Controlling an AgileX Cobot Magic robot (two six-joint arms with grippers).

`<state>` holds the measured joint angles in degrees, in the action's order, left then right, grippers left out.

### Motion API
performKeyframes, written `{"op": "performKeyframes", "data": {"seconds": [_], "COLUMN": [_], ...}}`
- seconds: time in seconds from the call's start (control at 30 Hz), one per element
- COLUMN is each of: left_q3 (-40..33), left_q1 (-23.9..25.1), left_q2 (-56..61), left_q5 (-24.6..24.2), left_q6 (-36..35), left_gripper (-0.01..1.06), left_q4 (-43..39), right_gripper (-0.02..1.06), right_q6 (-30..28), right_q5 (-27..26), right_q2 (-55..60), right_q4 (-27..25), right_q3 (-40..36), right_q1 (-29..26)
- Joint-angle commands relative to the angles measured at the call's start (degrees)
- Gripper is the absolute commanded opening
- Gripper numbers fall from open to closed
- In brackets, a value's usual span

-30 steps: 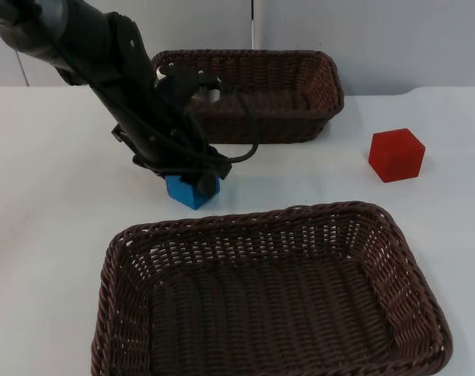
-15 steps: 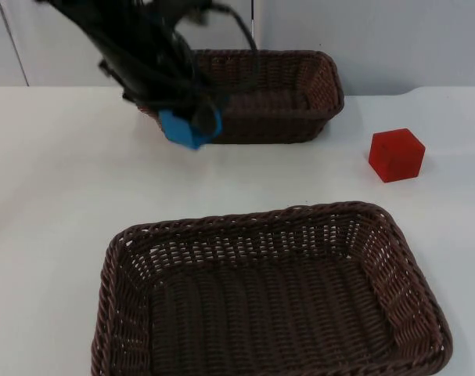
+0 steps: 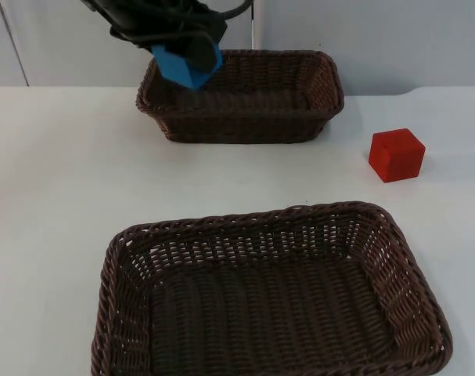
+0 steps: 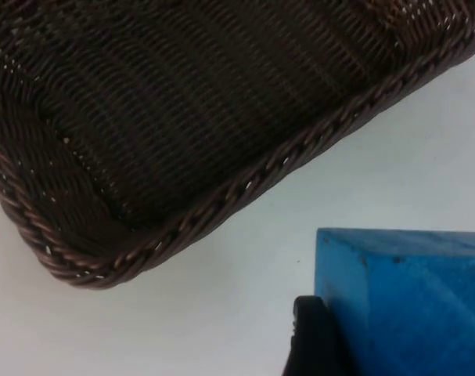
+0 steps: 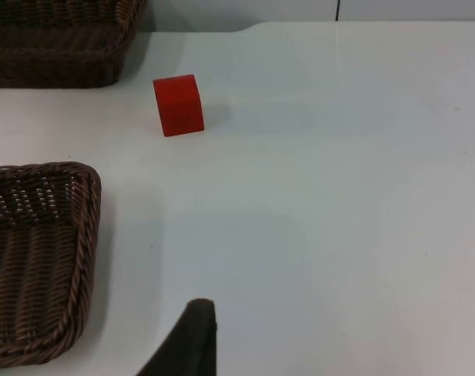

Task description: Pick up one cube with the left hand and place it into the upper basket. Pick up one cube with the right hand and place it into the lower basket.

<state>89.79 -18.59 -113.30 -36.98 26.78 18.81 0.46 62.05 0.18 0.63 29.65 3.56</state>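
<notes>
The left hand (image 3: 192,56) is gripping the blue cube (image 3: 186,64) between its 2 fingers, holding it in the air over the desk in front of the upper basket (image 3: 300,117). In the left wrist view the blue cube (image 4: 401,301) is sitting against a black fingertip (image 4: 315,341), with a corner of the upper basket (image 4: 182,227) below. The red cube (image 3: 396,154) is resting on the white desk (image 3: 57,188), right of both baskets. The lower basket (image 3: 409,258) is lying nearer the camera. The right hand (image 5: 192,338) is waiting over the desk; I cannot tell how far open it is.
</notes>
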Motion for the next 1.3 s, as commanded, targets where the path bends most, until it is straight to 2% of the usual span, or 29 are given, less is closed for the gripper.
{"op": "performKeyframes", "data": {"seconds": [0.0, 0.83, 1.03, 1.23, 1.27], "left_q3": [0.1, 0.1, 0.3, 6.5, 10.1], "left_q1": [-0.2, -0.2, -0.2, -0.2, -0.2], "left_q2": [0.4, 0.4, 0.2, -4.7, -7.5], "left_q5": [0.5, 0.9, 5.1, 3.6, 2.4], "left_q6": [-0.2, -0.1, -0.1, -0.1, -0.1], "left_gripper": [0.00, 0.00, 0.00, 0.00, 0.00], "left_q4": [1.4, 1.5, 1.5, 1.5, 1.7], "right_gripper": [1.05, 1.05, 1.05, 1.05, 1.05], "right_q6": [-0.1, -0.1, -0.1, -0.1, -0.1], "right_q5": [-0.3, -0.3, -0.3, -0.3, -0.3], "right_q2": [-0.2, -0.2, -0.2, -0.2, -0.2], "right_q4": [0.3, 0.3, 0.3, 0.3, 0.3], "right_q3": [-0.1, -0.1, -0.1, -0.1, -0.1], "right_q1": [-0.4, -0.4, -0.4, -0.4, -0.4]}}
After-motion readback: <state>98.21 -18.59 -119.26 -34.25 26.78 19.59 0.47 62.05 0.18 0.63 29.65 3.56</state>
